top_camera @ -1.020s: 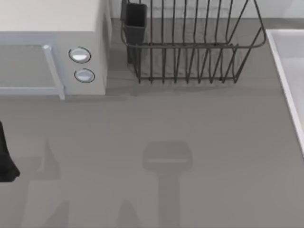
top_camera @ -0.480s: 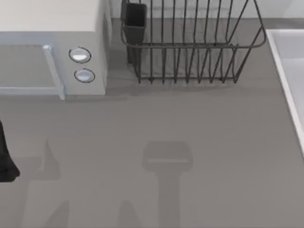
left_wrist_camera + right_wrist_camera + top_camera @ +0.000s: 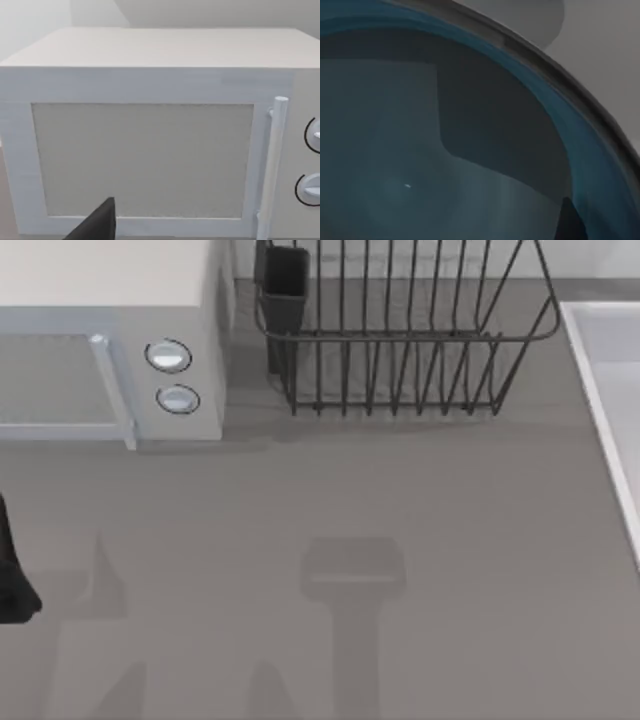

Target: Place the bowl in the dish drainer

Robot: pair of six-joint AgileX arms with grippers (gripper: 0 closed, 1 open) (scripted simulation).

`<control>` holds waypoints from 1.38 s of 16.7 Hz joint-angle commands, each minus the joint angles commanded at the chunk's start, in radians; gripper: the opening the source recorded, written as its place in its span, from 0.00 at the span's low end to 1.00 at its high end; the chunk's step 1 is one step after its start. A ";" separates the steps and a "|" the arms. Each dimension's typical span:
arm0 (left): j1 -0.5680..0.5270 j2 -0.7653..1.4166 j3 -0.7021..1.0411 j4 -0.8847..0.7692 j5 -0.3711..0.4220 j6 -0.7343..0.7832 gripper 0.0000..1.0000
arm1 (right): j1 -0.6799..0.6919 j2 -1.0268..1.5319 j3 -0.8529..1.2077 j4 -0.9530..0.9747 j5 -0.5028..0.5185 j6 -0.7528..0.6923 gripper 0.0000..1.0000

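From above, the dish drainer (image 3: 405, 335) stands at the upper middle of the frame on the grey desk (image 3: 400, 500), its dark utensil cup (image 3: 285, 280) at its left corner. A white microwave (image 3: 110, 335) fills the upper left, and a dark bit of the left arm (image 3: 12, 575) juts in at the left edge. The left wrist view faces the microwave door (image 3: 142, 160), a dark tip of the left end effector (image 3: 100, 222) low in frame; whether it is wide or narrow I cannot tell. The right wrist view looks close into the blue bowl (image 3: 470, 150); the right end effector's grip I cannot tell
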 joint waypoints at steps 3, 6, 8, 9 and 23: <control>0.000 0.000 0.000 0.000 0.000 0.000 1.00 | -0.009 -0.008 0.129 -0.134 0.000 -0.003 0.00; 0.000 0.000 0.000 0.000 0.000 0.000 1.00 | -0.012 -0.025 0.301 -0.347 0.000 -0.007 0.00; 0.000 0.000 0.000 0.000 0.000 0.000 1.00 | -0.011 -0.039 0.418 -0.498 0.000 -0.010 0.00; 0.000 0.000 0.000 0.000 0.000 0.000 1.00 | -0.011 -0.048 0.474 -0.566 0.000 -0.012 0.00; 0.000 0.000 0.000 0.000 0.000 0.000 1.00 | 0.099 -0.112 0.664 -0.663 0.071 0.057 0.00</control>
